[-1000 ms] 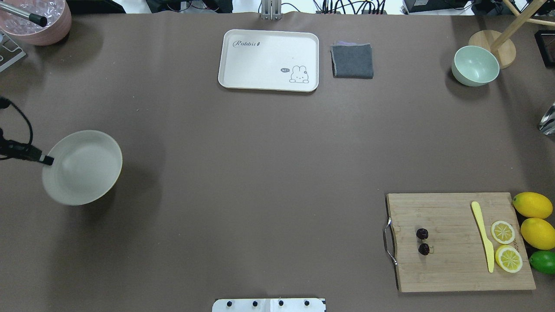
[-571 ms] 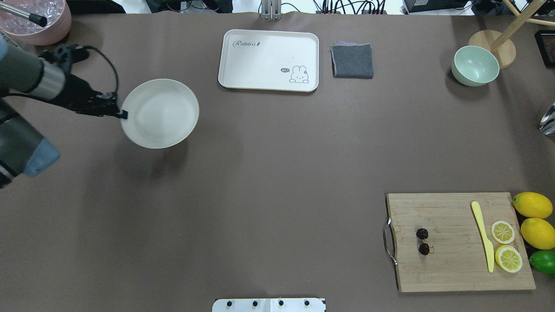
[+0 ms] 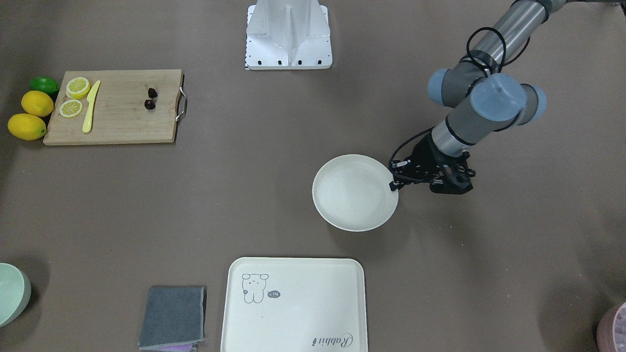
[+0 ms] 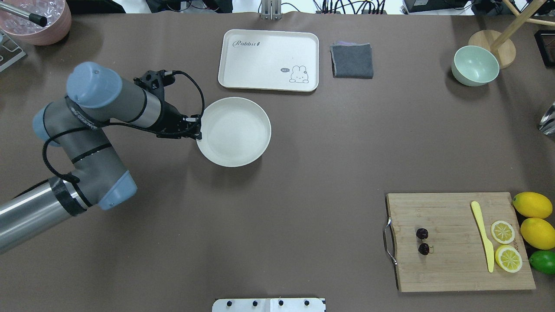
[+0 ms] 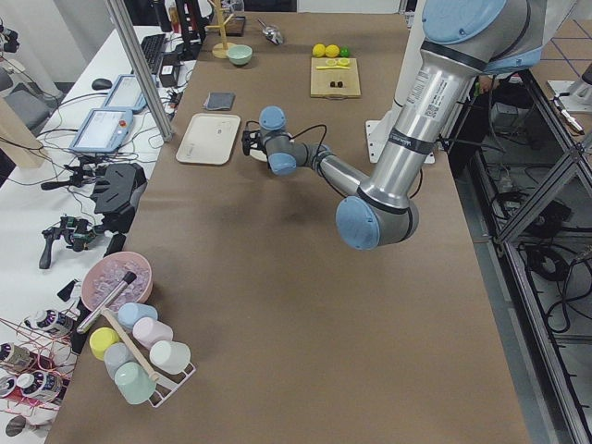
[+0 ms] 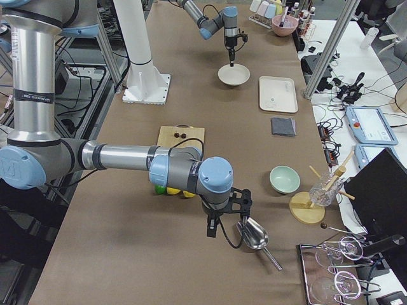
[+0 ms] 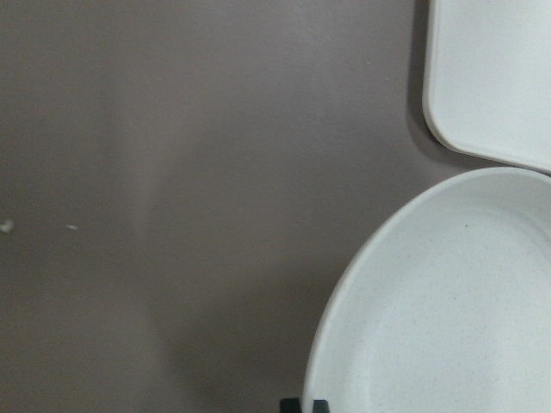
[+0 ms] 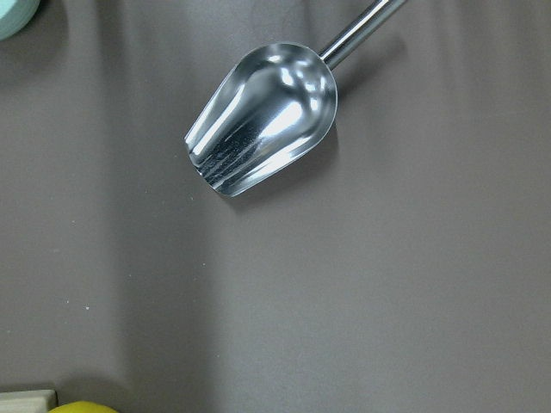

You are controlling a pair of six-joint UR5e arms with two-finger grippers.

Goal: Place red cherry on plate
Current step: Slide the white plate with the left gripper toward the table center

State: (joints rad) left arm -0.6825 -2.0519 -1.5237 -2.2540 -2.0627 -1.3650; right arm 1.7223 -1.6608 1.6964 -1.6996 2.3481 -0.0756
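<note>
The red cherry (image 4: 422, 241), a dark pair, lies on the left part of the wooden cutting board (image 4: 451, 268), also seen as the cherry (image 3: 150, 98). The plate (image 4: 236, 130) is a round cream dish in front of the tray; my left gripper (image 4: 199, 132) is shut on its left rim. Whether it rests on the table or hangs just above it, I cannot tell. The left wrist view shows the plate (image 7: 448, 318) with dark fingertips (image 7: 295, 404) at its edge. My right gripper (image 6: 213, 229) hovers far off near a metal scoop; it is open.
A cream tray (image 4: 268, 60) and a folded grey cloth (image 4: 352, 60) lie at the far side. A pale green bowl (image 4: 475, 66) stands far right. Lemon slices (image 4: 503, 232), a yellow knife (image 4: 483, 236), whole lemons (image 4: 532, 205) and a lime (image 4: 543, 261) sit on or beside the board.
My left arm has carried the plate from the table's left edge rightward and toward the far side, to just in front of the tray. The cherries have not moved.
</note>
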